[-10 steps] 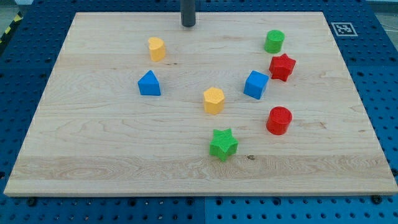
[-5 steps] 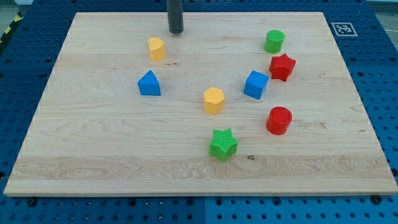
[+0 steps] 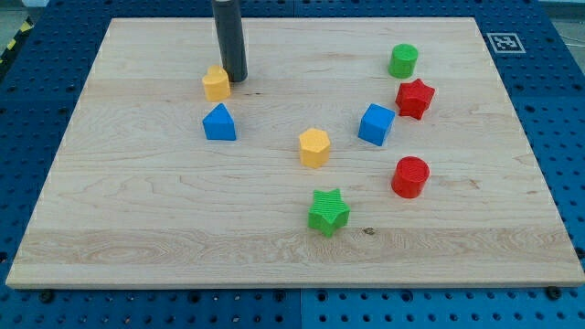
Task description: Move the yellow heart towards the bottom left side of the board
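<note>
The yellow heart (image 3: 216, 83) lies in the upper left part of the wooden board (image 3: 137, 219). My tip (image 3: 235, 78) stands right against the heart's right side, touching it or nearly so. The dark rod rises from there to the view's top. A blue triangular block (image 3: 219, 122) lies just below the heart.
A yellow hexagon block (image 3: 313, 147) lies near the board's middle. A green star (image 3: 328, 212) lies below it. At the right are a blue cube (image 3: 376, 124), a red star (image 3: 414, 98), a green cylinder (image 3: 403, 60) and a red cylinder (image 3: 409, 176).
My tip has moved left and down from the board's top edge to the heart's right side. The heart has shifted left and down a little.
</note>
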Available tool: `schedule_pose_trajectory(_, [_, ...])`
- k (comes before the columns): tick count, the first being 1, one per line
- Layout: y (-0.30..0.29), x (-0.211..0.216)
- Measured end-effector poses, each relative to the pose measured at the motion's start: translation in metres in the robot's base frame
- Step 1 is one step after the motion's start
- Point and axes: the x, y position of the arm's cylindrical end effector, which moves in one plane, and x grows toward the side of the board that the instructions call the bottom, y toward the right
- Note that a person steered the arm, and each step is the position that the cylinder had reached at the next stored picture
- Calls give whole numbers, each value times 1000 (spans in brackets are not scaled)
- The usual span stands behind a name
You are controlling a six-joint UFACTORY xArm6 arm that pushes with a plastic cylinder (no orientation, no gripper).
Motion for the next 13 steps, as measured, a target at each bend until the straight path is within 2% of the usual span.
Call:
schedule_pose_trajectory(5, [-13,1])
schedule_pose_trajectory(7, [-17,14])
schedule_pose_trajectory(10, [-45,14])
schedule_pose_trajectory(13, [-68,49])
